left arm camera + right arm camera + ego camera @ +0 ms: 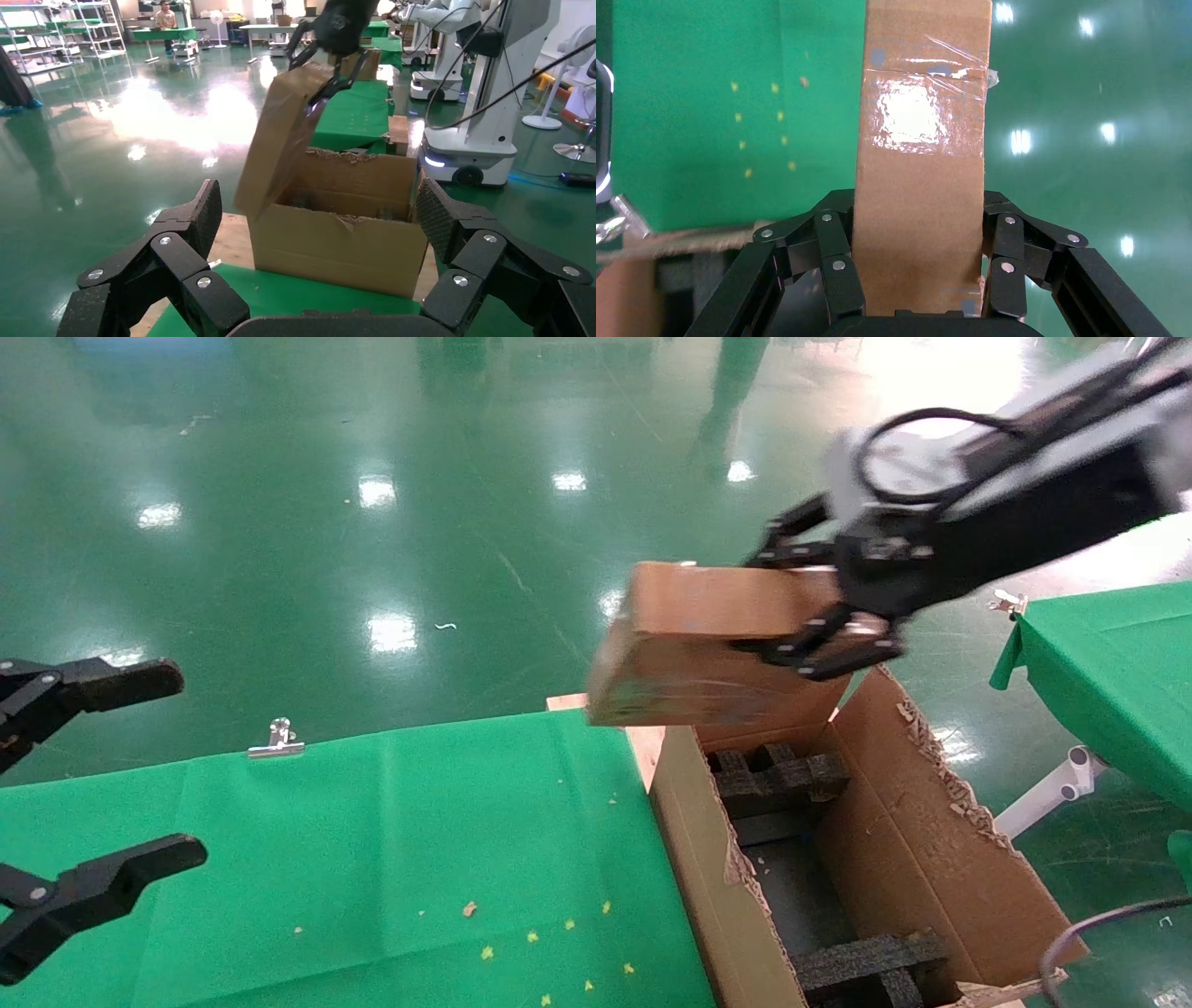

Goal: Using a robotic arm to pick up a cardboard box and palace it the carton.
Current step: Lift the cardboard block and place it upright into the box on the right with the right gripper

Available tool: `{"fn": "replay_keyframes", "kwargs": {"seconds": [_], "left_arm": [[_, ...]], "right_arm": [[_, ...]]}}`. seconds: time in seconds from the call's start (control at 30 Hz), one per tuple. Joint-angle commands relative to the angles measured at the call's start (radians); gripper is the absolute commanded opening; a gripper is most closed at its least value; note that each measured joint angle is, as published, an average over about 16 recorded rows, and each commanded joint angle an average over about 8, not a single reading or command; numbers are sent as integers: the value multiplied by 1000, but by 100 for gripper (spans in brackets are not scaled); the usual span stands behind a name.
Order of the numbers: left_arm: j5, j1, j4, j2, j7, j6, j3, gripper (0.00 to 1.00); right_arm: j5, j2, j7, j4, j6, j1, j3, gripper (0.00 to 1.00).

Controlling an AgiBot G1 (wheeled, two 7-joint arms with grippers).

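My right gripper (799, 609) is shut on the small brown cardboard box (698, 645) and holds it in the air, tilted, over the far end of the large open carton (931, 840). The box fills the middle of the right wrist view (921, 154), with shiny tape across it and a finger (838, 270) on each side. From the left wrist view the box (281, 140) hangs over the carton (337, 246). Black foam blocks (778, 775) lie inside the carton. My left gripper (98, 784) is open and empty at the left, above the green table.
The green-covered table (372, 859) lies left of the carton, with a metal clip (276, 738) on its far edge and small yellow scraps near the front. A second green table (1117, 663) stands at the right. Another robot (478, 91) stands behind the carton.
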Motion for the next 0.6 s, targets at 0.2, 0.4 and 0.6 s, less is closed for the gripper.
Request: {"fn": "replay_keyframes", "kwargs": {"seconds": [0.2, 0.4, 0.6], "left_arm": [[0, 0, 0, 0, 0, 0, 0, 100], [0, 0, 0, 0, 0, 0, 0, 100], [0, 0, 0, 0, 0, 0, 0, 100]], "right_arm": [[-13, 99, 26, 4, 1, 94, -147, 0], [-5, 166, 32, -28, 4, 127, -259, 0], [48, 220, 55, -103, 24, 107, -328, 0]]}}
